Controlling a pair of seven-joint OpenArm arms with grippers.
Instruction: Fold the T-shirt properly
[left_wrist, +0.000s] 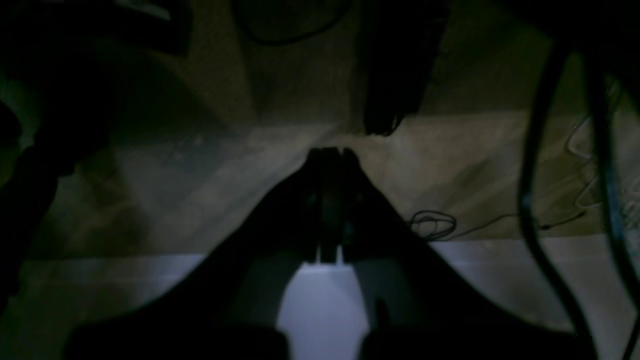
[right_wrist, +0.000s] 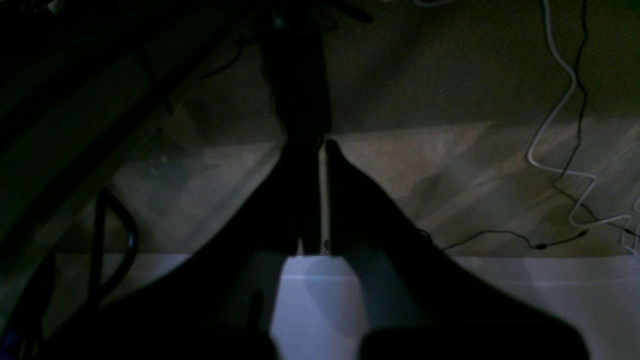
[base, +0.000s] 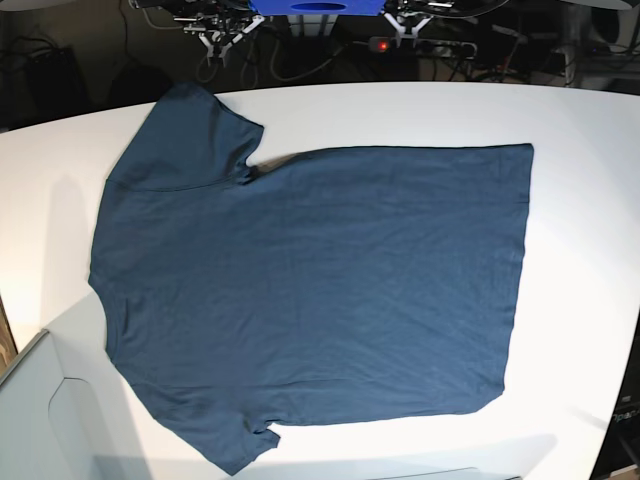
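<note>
The dark navy T-shirt (base: 310, 290) lies spread flat on the white table (base: 580, 150) in the base view. Its sleeves point to the upper left and lower left, and its hem is on the right. Both grippers show in the base view. In the dim left wrist view my left gripper (left_wrist: 330, 152) is shut with nothing between its fingers, out over the table's edge and the floor. In the right wrist view my right gripper (right_wrist: 322, 146) is likewise shut and empty, with only a thin slit between its fingers. The T-shirt appears in neither wrist view.
A blue mount (base: 315, 6) with white brackets and cables sits behind the table's far edge. A pale box corner (base: 35, 400) stands at the lower left. Cables (right_wrist: 560, 130) lie on the carpet beyond the table edge (left_wrist: 320, 310).
</note>
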